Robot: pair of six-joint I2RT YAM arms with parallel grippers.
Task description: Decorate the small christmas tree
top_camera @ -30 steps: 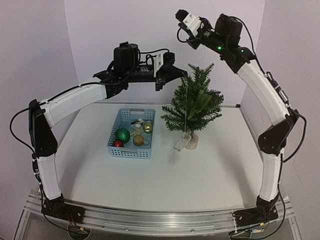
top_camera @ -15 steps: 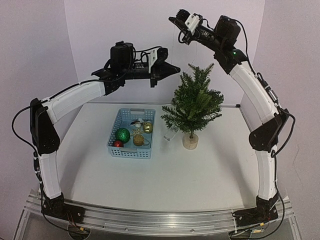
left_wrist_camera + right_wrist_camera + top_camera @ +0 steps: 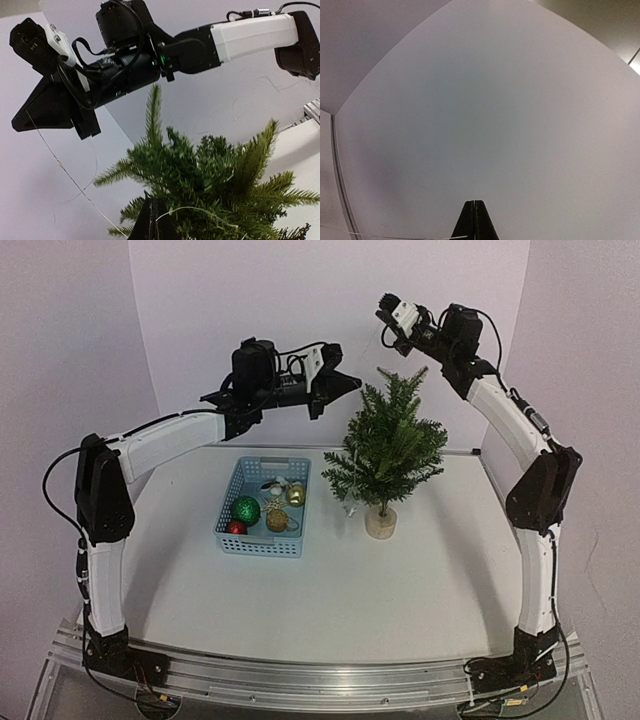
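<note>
The small christmas tree (image 3: 386, 445) stands on its round wooden base (image 3: 380, 523) right of the middle; its top fills the lower middle and right of the left wrist view (image 3: 210, 175). A thin wire (image 3: 65, 170) runs between both grippers and into the branches. My left gripper (image 3: 354, 383) (image 3: 152, 200) is shut on the thin wire just left of the tree top. My right gripper (image 3: 386, 308) (image 3: 474, 203) is high above the tree and shut on the wire's (image 3: 395, 237) other stretch. A small clear box (image 3: 350, 508) hangs at the wire's end beside the trunk.
A blue basket (image 3: 228, 532) left of the tree holds a green ball (image 3: 246, 508), a red ball (image 3: 236, 527) and gold ornaments (image 3: 278, 521). Pale walls close the back and both sides. The right arm (image 3: 250, 37) crosses above the tree.
The right gripper has swung right and slightly down, close above the tree top. The left gripper moved right toward the tree. The clear box swung from beside the base to the trunk's left.
</note>
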